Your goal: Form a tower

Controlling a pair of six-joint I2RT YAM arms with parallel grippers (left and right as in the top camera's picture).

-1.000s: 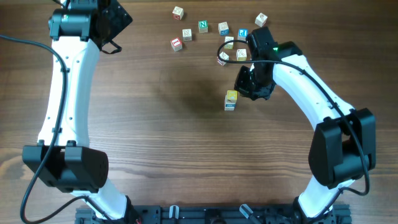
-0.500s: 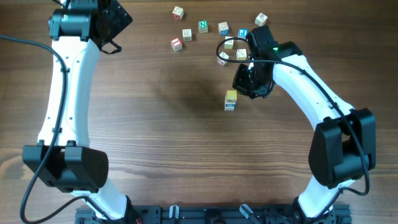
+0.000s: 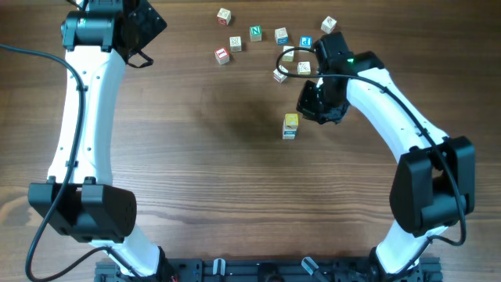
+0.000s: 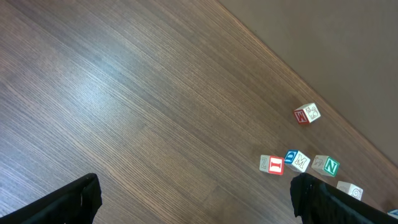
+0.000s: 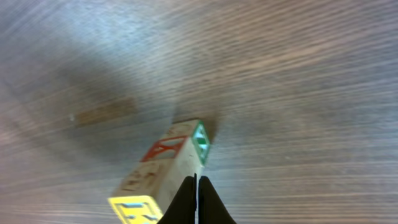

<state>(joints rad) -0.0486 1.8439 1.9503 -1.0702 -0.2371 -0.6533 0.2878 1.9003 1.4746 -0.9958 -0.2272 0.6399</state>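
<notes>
Right gripper (image 3: 316, 106) is backing off tower (image 3: 290, 125), fingers (image 5: 184, 202) pressed together, empty. Left gripper (image 4: 198, 200) is hanging spread wide, empty.

The tower (image 5: 165, 171) runs off the right wrist view's bottom edge, its yellow cube (image 5: 134, 208) cut short, side markings blurred.

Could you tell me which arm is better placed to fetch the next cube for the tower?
Right, probably: its gripper, shut and empty, hangs beside the tower with loose cubes close by. The left gripper, though open, sits farther from both.
</notes>
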